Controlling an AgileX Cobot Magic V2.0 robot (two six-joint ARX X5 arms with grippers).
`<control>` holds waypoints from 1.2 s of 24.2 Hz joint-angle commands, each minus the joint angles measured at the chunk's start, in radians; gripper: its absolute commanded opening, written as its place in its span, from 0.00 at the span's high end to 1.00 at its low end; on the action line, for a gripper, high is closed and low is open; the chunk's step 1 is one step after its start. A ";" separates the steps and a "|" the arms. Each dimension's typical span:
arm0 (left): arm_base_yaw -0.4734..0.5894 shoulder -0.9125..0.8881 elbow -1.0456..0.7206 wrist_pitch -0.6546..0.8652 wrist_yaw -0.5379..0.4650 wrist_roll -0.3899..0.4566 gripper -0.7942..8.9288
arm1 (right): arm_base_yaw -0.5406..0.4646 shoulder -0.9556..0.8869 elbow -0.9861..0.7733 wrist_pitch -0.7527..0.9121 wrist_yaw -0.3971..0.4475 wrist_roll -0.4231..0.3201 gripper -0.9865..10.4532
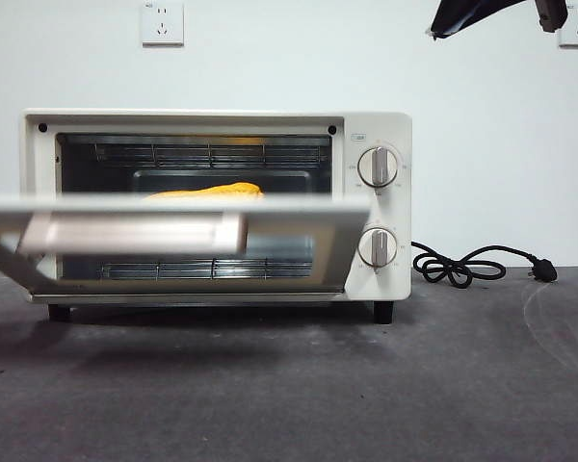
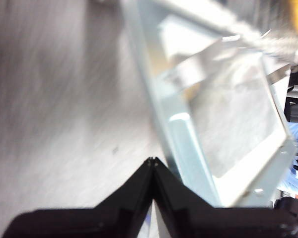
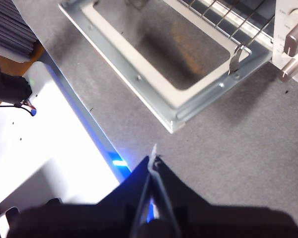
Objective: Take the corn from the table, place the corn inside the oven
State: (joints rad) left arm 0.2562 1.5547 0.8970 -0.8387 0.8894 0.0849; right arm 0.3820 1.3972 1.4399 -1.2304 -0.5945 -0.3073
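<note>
The corn (image 1: 207, 192) lies inside the cream-white oven (image 1: 380, 130) on its rack, with only its yellow-orange top showing above the door. The oven door (image 1: 299, 217) is tilted partway up, blurred, its beige handle (image 1: 130, 234) facing the camera. My left gripper (image 2: 153, 161) is shut and holds nothing; it hovers over the table right beside the door's metal frame (image 2: 188, 144). This gripper does not show in the front view. My right gripper (image 3: 153, 159) is also shut and bare, high above the table (image 3: 248, 148) near the door's corner (image 3: 176, 124). It appears as a black tip (image 1: 467, 14) at the top right.
Two round knobs (image 1: 378, 166) sit on the oven's right panel. The black cord (image 1: 462, 265) lies coiled on the table (image 1: 366, 385) right of the oven. A white robot base (image 3: 44, 163) with a blue light borders the table's near side.
</note>
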 commanded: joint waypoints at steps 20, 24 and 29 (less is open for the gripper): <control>-0.025 -0.039 0.383 -0.100 0.035 -0.024 0.93 | 0.003 -0.002 0.005 0.005 -0.004 -0.011 0.92; -0.049 -0.080 0.383 -0.182 0.034 0.054 0.93 | 0.003 -0.002 0.005 0.010 -0.002 -0.011 0.92; -0.087 -0.235 0.383 -0.230 0.033 0.080 0.93 | 0.003 -0.002 0.005 0.014 0.000 -0.011 0.92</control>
State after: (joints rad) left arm 0.1761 1.3586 1.2816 -1.0630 0.9188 0.1333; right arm 0.3824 1.3972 1.4399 -1.2217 -0.5922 -0.3073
